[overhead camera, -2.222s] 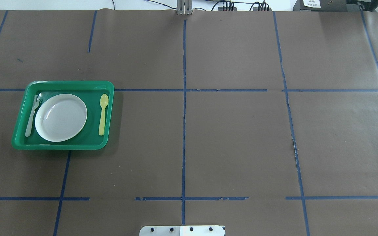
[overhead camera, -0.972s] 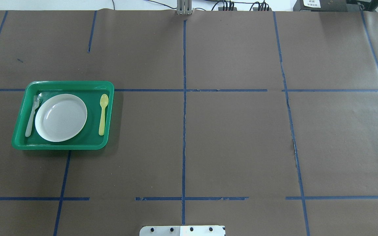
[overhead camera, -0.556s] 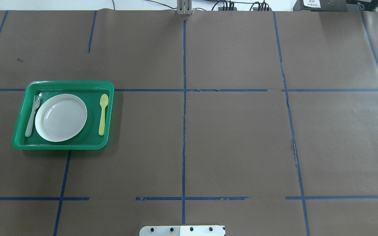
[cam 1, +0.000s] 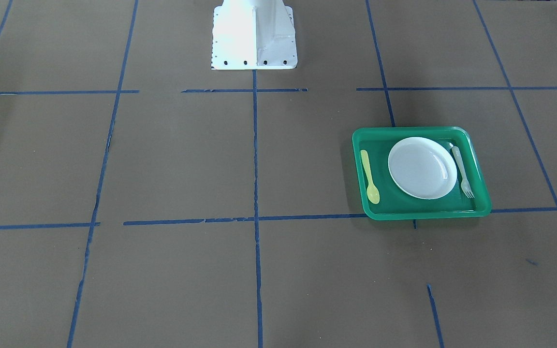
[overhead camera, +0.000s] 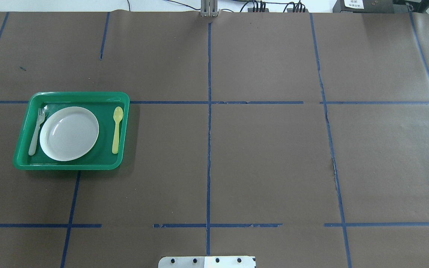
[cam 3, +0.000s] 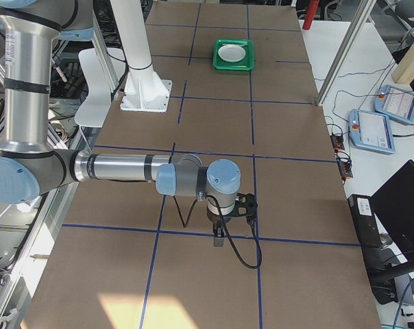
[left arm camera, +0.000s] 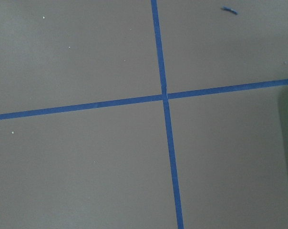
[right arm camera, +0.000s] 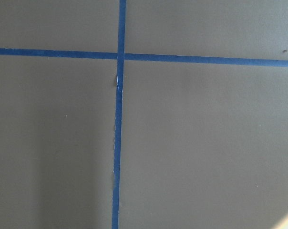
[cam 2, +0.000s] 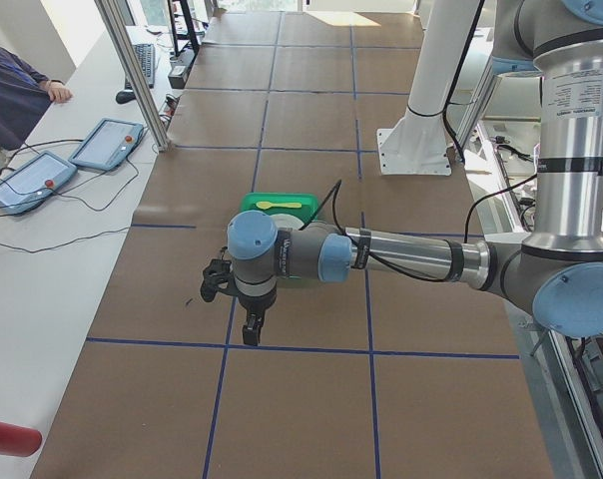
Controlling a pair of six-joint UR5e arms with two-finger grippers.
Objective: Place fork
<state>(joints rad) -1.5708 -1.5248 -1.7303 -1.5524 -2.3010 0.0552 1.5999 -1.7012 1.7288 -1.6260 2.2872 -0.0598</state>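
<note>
The pale whitish fork [overhead camera: 35,132] lies in the green tray [overhead camera: 73,166], left of the white plate [overhead camera: 69,133], tines pointing away from me. In the front-facing view the fork [cam 1: 462,171] lies at the tray's [cam 1: 423,212] right side. The yellow spoon [overhead camera: 116,130] lies on the plate's other side. My left gripper [cam 2: 252,331] hangs over the brown paper beyond the tray, seen only in the exterior left view. My right gripper [cam 3: 218,238] hangs over a tape line at the table's far right end. I cannot tell whether either is open or shut.
Blue tape lines grid the brown paper table cover. The white robot base [cam 1: 254,36] stands at the table's middle edge. Tablets [cam 2: 107,143] and cables lie on a side bench beside a seated person. A red object [cam 2: 7,439] lies at the near left corner.
</note>
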